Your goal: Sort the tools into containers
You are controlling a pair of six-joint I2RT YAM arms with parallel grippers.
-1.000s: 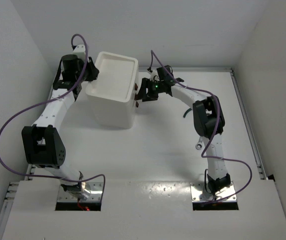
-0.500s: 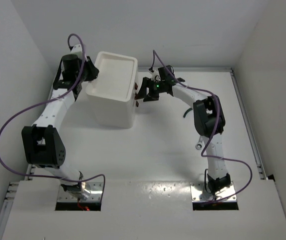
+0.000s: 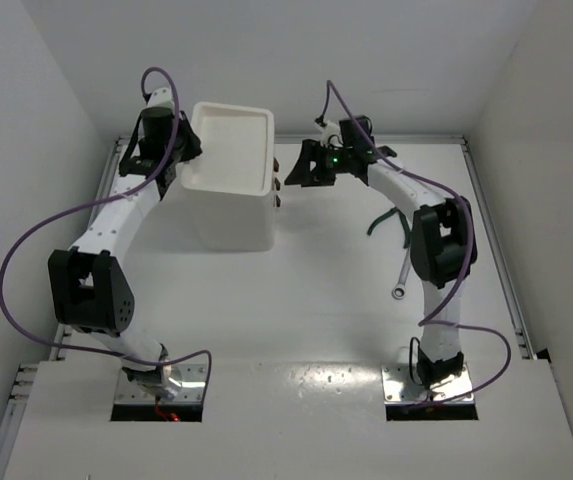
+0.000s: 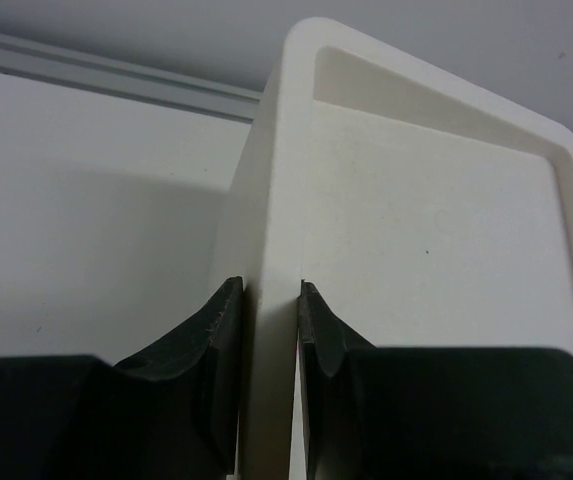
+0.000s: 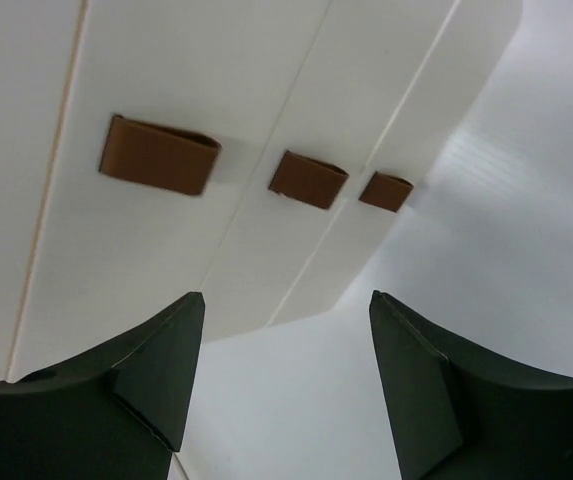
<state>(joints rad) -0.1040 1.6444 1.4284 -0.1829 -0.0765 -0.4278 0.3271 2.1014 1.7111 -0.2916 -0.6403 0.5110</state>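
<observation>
Cabinet (image 3: 231, 205) rim clamped in my left end effector (image 4: 270, 292) to brace it; right end effector (image 5: 286, 302) spread apart facing drawer handles (image 5: 159, 155), probably for a pull lol

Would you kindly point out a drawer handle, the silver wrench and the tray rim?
drawer handle (image 5: 159, 155), right wrist view, leftmost pull's middle.
silver wrench (image 3: 403, 275), top view, mid-shaft.
tray rim (image 4: 296, 60), left wrist view, far corner.

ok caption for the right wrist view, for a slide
Open right claw facing the cabinet front, three brown drawer handles ahead, none gripped.
</observation>
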